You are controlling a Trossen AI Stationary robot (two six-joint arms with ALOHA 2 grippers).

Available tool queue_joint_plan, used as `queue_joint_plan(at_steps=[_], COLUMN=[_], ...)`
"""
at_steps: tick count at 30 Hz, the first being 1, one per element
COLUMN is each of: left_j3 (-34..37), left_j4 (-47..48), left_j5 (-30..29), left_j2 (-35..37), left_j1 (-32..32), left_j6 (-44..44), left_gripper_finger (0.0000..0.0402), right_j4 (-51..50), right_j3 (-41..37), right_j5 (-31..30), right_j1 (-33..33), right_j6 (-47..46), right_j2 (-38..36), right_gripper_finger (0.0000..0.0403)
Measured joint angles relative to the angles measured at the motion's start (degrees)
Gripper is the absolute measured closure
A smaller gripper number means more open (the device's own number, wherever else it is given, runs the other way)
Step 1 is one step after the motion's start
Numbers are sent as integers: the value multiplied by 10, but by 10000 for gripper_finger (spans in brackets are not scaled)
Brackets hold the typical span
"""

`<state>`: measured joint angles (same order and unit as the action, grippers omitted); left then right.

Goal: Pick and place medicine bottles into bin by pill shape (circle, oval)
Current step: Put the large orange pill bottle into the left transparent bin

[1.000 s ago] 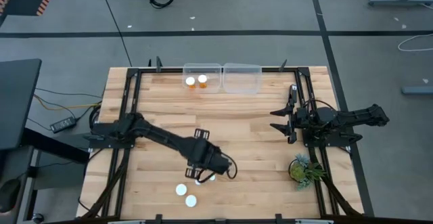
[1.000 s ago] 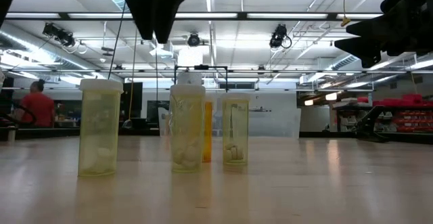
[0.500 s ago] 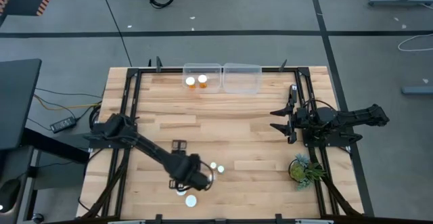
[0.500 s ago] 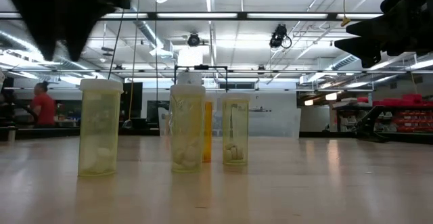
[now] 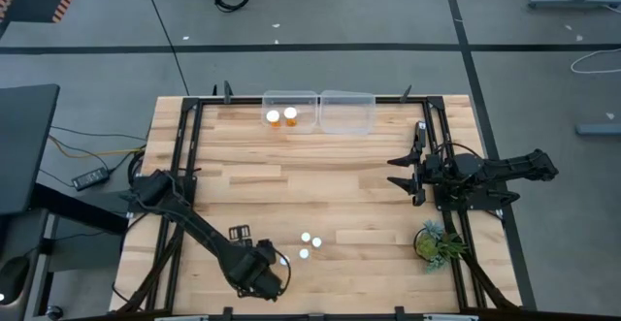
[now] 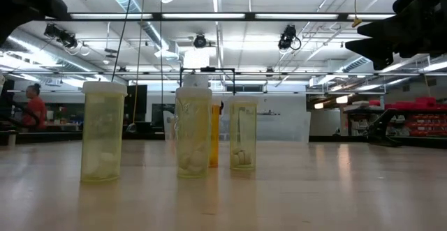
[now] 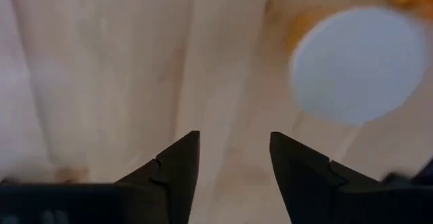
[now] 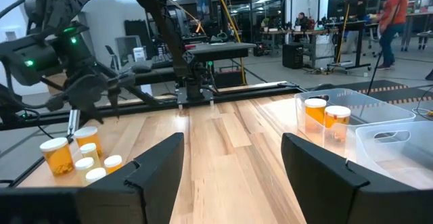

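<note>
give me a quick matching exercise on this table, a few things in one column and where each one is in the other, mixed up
Things:
1. left gripper
2. right gripper
3. green plant
4. two bottles in the left clear bin

Places:
A. far edge of the table, inside a bin
B. near edge of the table, low over the wood beside a white-capped bottle
C. right side, parked by the frame, nothing between its fingers
D. near right corner

Pairs: 1-B, 2-C, 3-D, 4-A
</note>
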<state>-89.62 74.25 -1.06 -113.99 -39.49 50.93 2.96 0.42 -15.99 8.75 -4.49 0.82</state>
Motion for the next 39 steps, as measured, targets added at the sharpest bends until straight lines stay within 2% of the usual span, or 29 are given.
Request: queue_joint_plan(at_steps=[6,15,19,24,30,39], left_j3=[0,0,0,0,0,0], left_j4=[-60,-75,-100,-124,-153,-169], left_j5=[1,19,17,-22,-28,-56], left_j2=[0,0,0,0,0,0], left_j1=[-3,-15,-16,-16,-16,-14], left_j6=[15,24,24,30,21,-20], left_gripper_finger=[171,115,106,92,71,85], right_j4=[0,0,0,0,0,0], right_j3=[0,0,0,0,0,0], right_j5=[0,0,0,0,0,0], right_j1=[0,0,0,0,0,0], right_j6=[0,0,0,0,0,0], right_j2=[0,0,0,0,0,0], right_gripper_finger=[148,148,148,148,148,148])
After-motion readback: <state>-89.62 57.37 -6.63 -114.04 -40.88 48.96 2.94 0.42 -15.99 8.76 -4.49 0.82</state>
